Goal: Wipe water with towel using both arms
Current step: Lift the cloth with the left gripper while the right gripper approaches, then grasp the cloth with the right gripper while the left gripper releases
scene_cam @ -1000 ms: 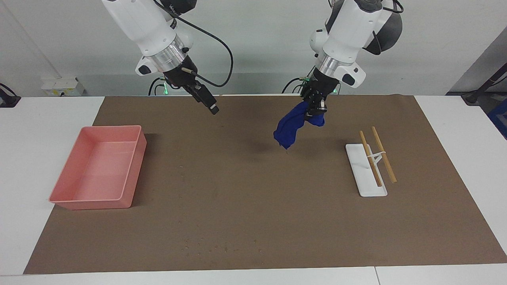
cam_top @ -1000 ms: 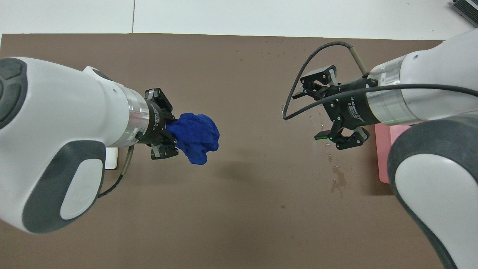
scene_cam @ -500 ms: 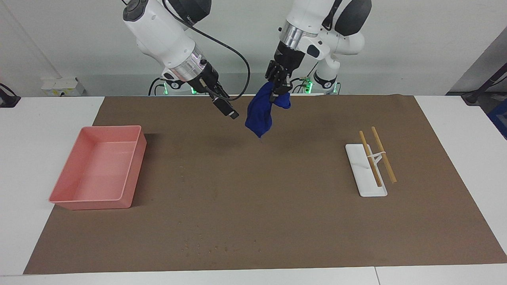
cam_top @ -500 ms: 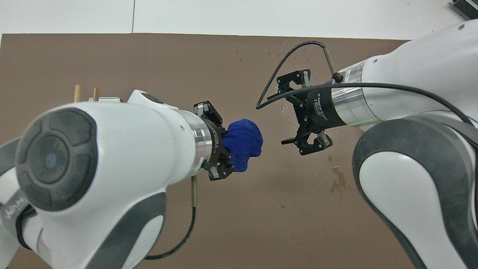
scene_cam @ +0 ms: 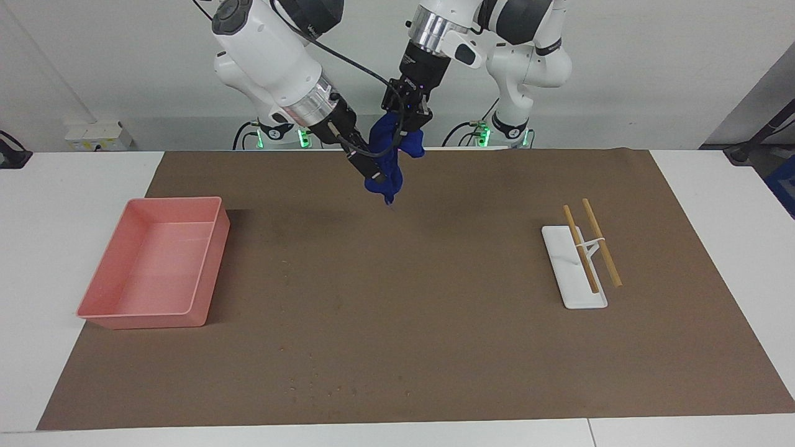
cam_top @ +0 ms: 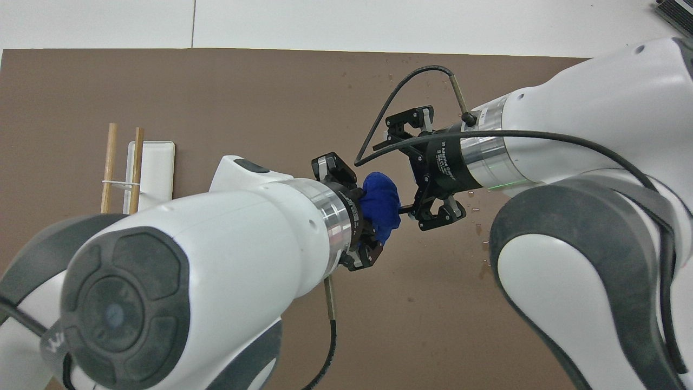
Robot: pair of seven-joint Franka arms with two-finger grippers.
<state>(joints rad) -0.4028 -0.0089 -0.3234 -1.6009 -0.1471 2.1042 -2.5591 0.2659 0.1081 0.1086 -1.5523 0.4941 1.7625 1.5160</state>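
My left gripper (scene_cam: 407,115) is shut on a bunched blue towel (scene_cam: 386,152), which hangs in the air over the part of the brown mat (scene_cam: 397,298) nearest the robots. In the overhead view the left gripper (cam_top: 360,216) holds the towel (cam_top: 381,203) as a ball. My right gripper (scene_cam: 371,169) is open and up against the towel's lower part; in the overhead view the right gripper (cam_top: 409,170) has its fingers spread wide right beside the towel. Small water drops (cam_top: 482,230) lie on the mat under the right arm.
A pink tray (scene_cam: 208,248) stands at the right arm's end of the mat. A white rack (scene_cam: 568,279) with two wooden rods (scene_cam: 602,248) lies toward the left arm's end. More specks of water (scene_cam: 335,390) dot the mat's edge farthest from the robots.
The left gripper has lifted the towel and carried it toward the right arm. The right gripper has moved in to meet it and now sits against the towel.
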